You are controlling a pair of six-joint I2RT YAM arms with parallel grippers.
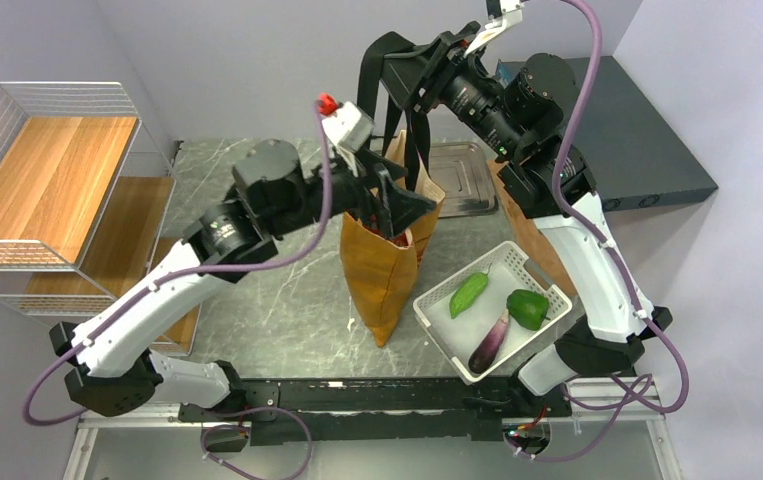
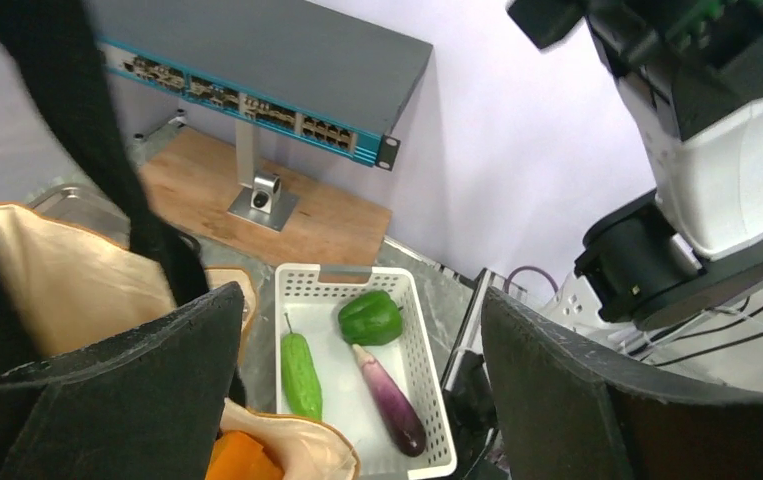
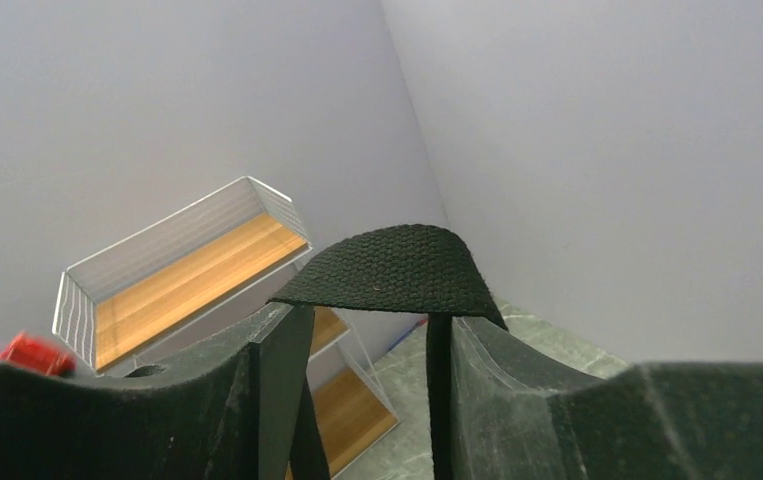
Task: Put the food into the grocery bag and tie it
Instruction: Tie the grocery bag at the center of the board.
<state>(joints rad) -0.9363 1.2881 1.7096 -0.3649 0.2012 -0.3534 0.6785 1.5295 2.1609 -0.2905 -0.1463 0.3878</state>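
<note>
Above the table, mustard-ochre fabric grocery bag [image 1: 382, 270]: stood upright at the centre with its mouth up and something red showing inside.
At its mouth, left gripper [image 1: 397, 210]: hovered right over the opening.
High over the far side, right gripper [image 1: 412, 80]: carried the black webbing strap [image 1: 372, 70] aloft.
Beside the bag, white slotted plastic basket [image 1: 435, 322]: sat just to the bag's right, nearer the right arm's base. From the left gripper it lay rightward and back toward the bases.
Inside it, purple oblong eggplant [image 1: 489, 343]: lay with its long axis slanting near-left to far-right, alongside a green cucumber [image 1: 468, 293] and a green bell pepper [image 1: 527, 308].
From the left wrist, fingers [image 2: 137, 400]: were spread wide with nothing between them. The bag's cream lining [image 2: 57, 280] and an orange item [image 2: 242, 460] sat low on the left, and the basket lay ahead.
From the right wrist, strap: looped between the fingers, one leg against each. I judged it hung there ungripped, which left only the other arm free for the vegetables.
</note>
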